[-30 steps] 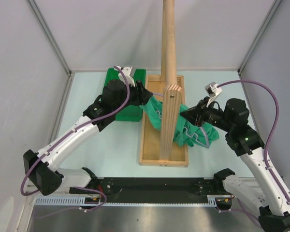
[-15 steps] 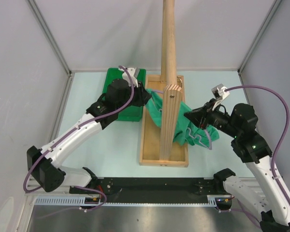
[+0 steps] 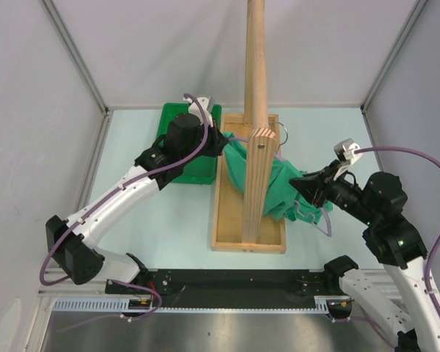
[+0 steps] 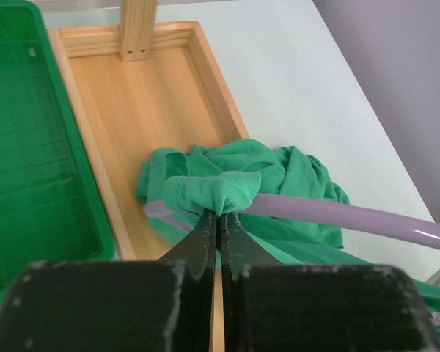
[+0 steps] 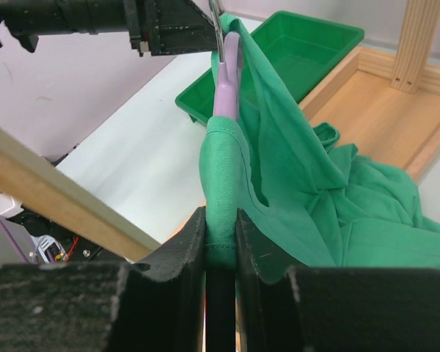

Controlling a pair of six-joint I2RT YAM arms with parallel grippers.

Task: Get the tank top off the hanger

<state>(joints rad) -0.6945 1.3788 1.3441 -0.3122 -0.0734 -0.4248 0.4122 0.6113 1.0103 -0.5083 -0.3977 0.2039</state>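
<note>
The teal tank top (image 3: 279, 187) stretches between my two grippers, passing behind the wooden pole. In the left wrist view my left gripper (image 4: 220, 214) is shut on a bunched fold of the tank top (image 4: 279, 165), right where the lavender hanger (image 4: 352, 216) comes out of the cloth. Seen from above, the left gripper (image 3: 221, 143) sits at the garment's left end and the right gripper (image 3: 297, 183) at its right end. My right gripper (image 5: 221, 220) is shut on a cloth-covered arm of the hanger (image 5: 229, 81). The rest of the tank top (image 5: 337, 198) droops to the right.
A tall wooden pole (image 3: 255, 88) rises from a wooden tray base (image 3: 227, 220) between the arms. A rigid green plastic tray (image 3: 177, 121) lies left of that base, under the left arm. Grey walls close in the pale table on three sides.
My left gripper has closed on the tank top's fold. The right arm has drawn back to the right with the hanger end, pulling the cloth out longer.
</note>
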